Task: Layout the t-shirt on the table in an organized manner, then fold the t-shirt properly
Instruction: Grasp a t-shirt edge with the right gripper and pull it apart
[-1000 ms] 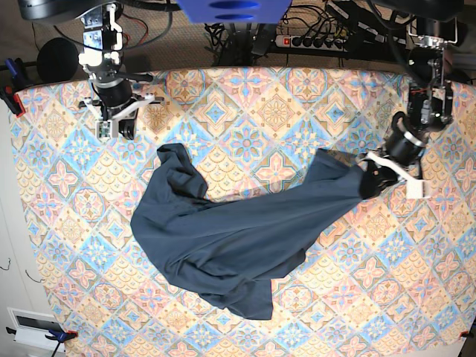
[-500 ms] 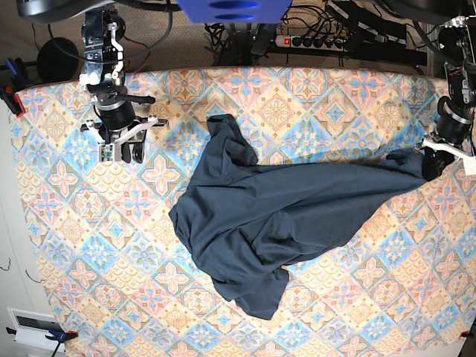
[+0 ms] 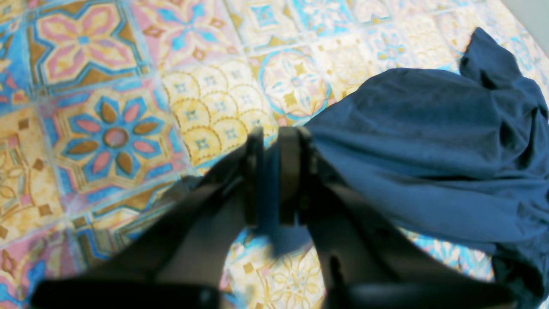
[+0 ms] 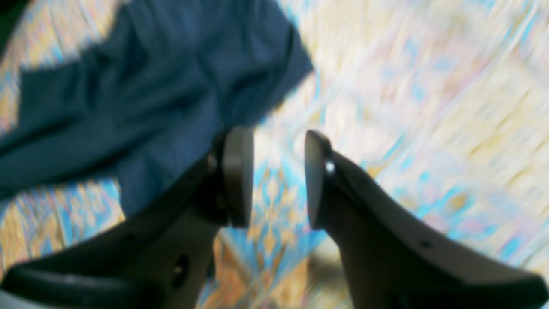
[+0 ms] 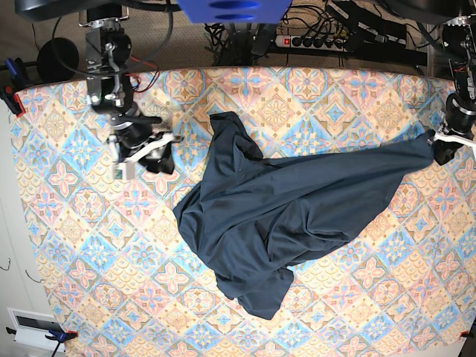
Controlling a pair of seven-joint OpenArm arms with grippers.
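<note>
t-shirt [image 3: 429,171] corner hidden between left tool [image 3: 270,176]

A lab: power strip [image 5: 316,41] and cables [image 5: 238,37] behind the table [image 5: 74,245]

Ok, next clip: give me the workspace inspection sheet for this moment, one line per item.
Surface: table covered by a pastel diamond-tile cloth, lying flat.
Job's things: t-shirt crumpled mid-table, one end stretched toward the edge on the left arm's side; not laid out, not folded.
Clutter: nothing seen on the cloth besides the shirt.
Grippers: left tool shut on a pinch of the t-shirt; right tool open, empty, above the cloth beside the shirt's edge.
Cables: tangle of cables and a power strip behind the table's far edge; none on the cloth.
Surroundings: clamps at the table's edge; a white box off one near corner.
</note>
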